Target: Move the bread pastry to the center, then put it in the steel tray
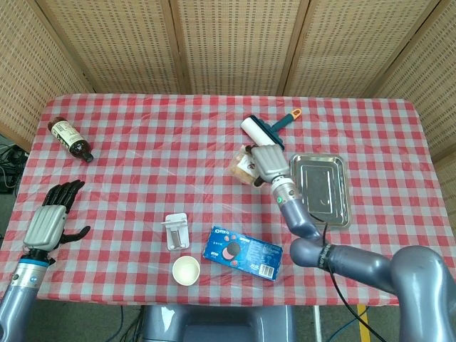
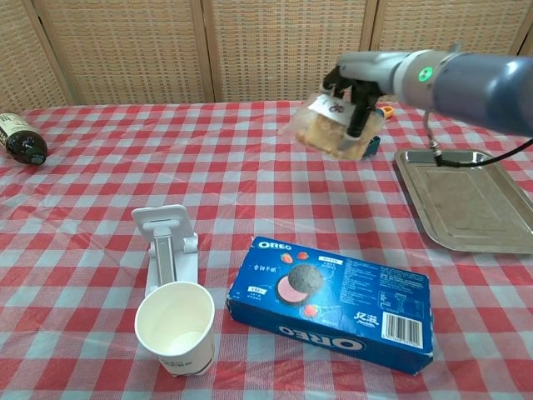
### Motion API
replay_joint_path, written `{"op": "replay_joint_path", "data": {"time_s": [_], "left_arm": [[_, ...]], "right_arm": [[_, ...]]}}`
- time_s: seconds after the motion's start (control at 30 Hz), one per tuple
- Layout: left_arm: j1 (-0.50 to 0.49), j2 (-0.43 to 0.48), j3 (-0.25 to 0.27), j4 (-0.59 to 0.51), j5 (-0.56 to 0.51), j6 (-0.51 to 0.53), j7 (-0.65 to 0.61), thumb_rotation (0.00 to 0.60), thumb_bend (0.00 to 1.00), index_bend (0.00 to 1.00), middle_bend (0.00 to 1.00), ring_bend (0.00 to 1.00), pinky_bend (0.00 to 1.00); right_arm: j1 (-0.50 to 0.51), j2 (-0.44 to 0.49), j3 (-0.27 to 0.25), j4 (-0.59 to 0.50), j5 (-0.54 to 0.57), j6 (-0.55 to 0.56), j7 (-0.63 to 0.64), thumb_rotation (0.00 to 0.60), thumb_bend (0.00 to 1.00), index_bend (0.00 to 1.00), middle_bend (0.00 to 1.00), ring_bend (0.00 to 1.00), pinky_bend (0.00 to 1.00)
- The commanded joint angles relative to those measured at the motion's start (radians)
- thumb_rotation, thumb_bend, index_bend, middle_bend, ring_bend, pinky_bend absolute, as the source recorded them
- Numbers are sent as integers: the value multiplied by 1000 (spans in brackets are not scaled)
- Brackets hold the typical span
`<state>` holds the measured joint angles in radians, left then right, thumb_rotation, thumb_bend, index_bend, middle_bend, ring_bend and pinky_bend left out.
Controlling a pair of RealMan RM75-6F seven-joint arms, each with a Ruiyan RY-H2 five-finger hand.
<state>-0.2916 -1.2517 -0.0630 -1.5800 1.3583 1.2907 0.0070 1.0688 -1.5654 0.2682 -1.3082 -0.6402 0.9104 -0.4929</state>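
Observation:
The bread pastry in its clear wrapper hangs in the air above the table, held by my right hand. In the head view the pastry shows just left of that hand, close to the steel tray. The tray lies flat at the right with nothing in it. My left hand hovers open at the table's left edge, fingers spread, holding nothing.
A lint roller lies just behind the pastry. A blue Oreo box, a paper cup and a white stand sit at the front. A brown bottle lies at the far left.

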Motion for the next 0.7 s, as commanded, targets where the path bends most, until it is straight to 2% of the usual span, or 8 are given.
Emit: {"op": "replay_joint_path", "data": {"time_s": [0.03,0.3,0.47,0.7], "left_arm": [[4,-4,2,-7,8,9,17,600,242,0,0,0,0],[7,-12,7,-22,21,17,60,600,242,0,0,0,0],[10,-13,7,-35,33,26,75,600,242,0,0,0,0],[15,-6,10,-49,46,32,73,600,242,0,0,0,0]], "right_arm": [[-81,100,-14,-87,23,69,-12,600,118,573,474,483,545],[-203,174,-81,-80,39,72,37,600,117,572,474,483,545],[-246,160,-103,-33,15,45,76,600,117,571,471,482,544],[-262,124,-104,26,13,14,82,600,117,542,439,453,542]]}}
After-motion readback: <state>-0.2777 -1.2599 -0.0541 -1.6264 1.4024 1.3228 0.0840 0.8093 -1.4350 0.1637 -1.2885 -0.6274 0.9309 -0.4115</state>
